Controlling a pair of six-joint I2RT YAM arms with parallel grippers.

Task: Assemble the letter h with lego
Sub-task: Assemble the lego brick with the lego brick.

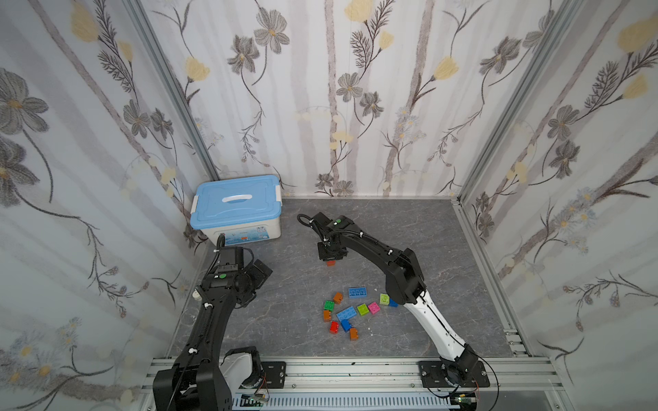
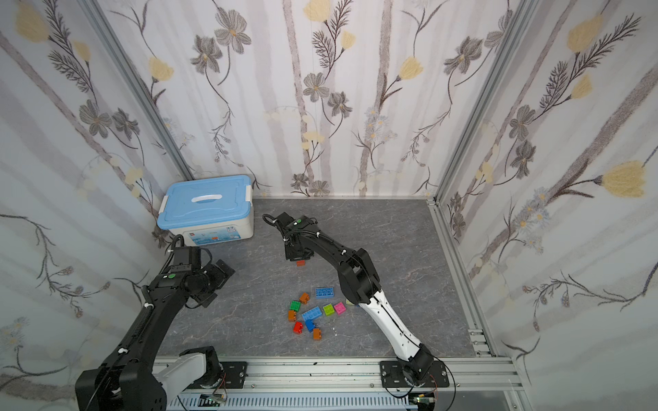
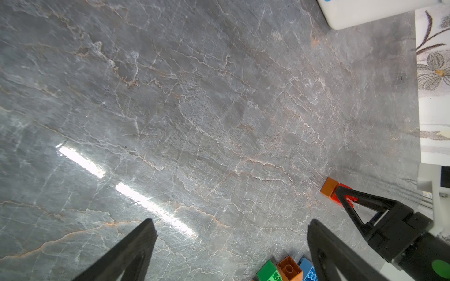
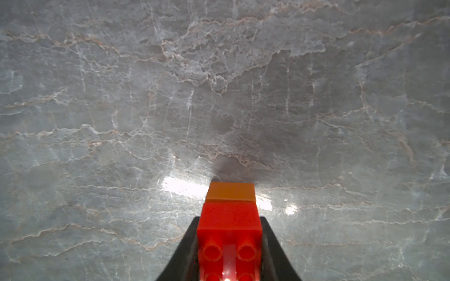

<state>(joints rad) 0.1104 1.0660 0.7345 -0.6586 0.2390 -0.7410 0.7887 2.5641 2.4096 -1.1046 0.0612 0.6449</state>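
Observation:
My right gripper [image 4: 229, 219] is shut on a red brick [image 4: 230, 226], studs facing the camera, with an orange brick [image 4: 230, 192] joined to its far end. In both top views this small stack [image 1: 331, 263] [image 2: 301, 263] hangs under the right wrist at mid-table, low over the surface; whether it touches is unclear. The left wrist view shows the same orange brick [image 3: 329, 186] at the right gripper's tips. The remaining lego [image 1: 356, 309] lies loose nearer the front, including two long light-blue bricks [image 1: 358, 292] [image 1: 346, 314]. My left gripper [image 3: 231, 226] is open, holds nothing, and hovers left of the pile.
A white storage box with a light-blue lid [image 1: 236, 210] stands in the back left corner. The right arm's elbow [image 1: 406, 281] hangs over the pile's right end, hiding part of a blue brick [image 1: 392, 303]. Walls enclose three sides; an aluminium rail [image 1: 356, 370] runs along the front.

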